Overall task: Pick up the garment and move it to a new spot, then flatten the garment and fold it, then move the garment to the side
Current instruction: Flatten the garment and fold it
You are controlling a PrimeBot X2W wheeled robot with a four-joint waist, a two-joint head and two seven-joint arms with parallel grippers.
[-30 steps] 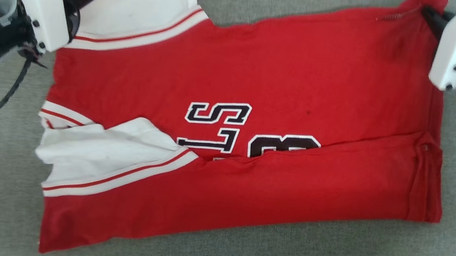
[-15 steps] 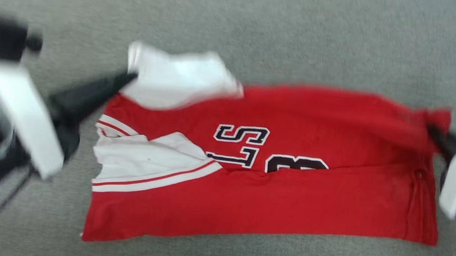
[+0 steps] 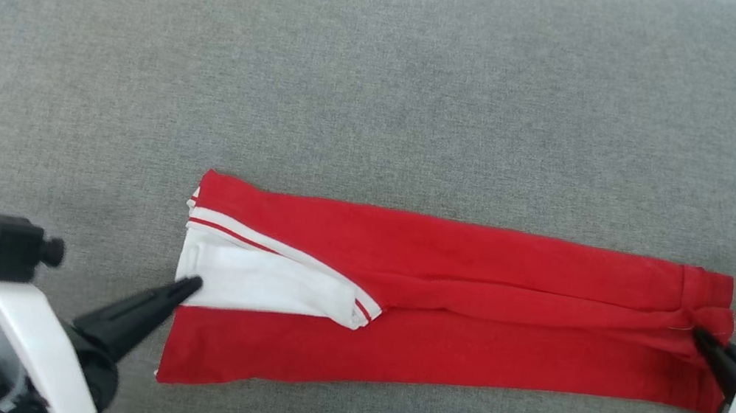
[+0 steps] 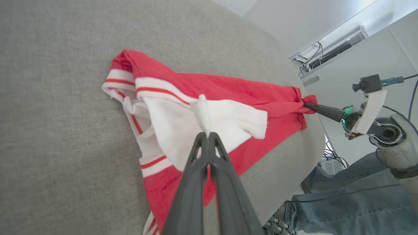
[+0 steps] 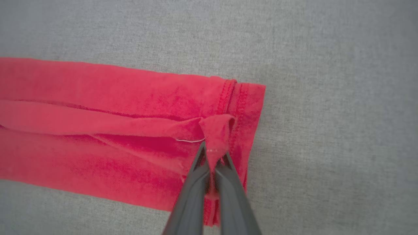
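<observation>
The shirt [image 3: 467,328] lies as a long red strip across the near half of the grey table [image 3: 390,75] — folded lengthwise, with a white sleeve [image 3: 265,286] showing at its left end. There the left tool [image 3: 194,284] is pinched tight on the sleeve's edge, raising a small peak of white cloth. At the other end the right tool [image 3: 696,334] is clamped on a bunched bit of red hem. Someone's jeans [image 4: 343,202] show beside the table.

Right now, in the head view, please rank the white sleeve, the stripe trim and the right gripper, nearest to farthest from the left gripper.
1. white sleeve: held by the left gripper, garment's left end.
2. stripe trim: along the sleeve's far edge.
3. right gripper: far right, pinching the hem.
</observation>
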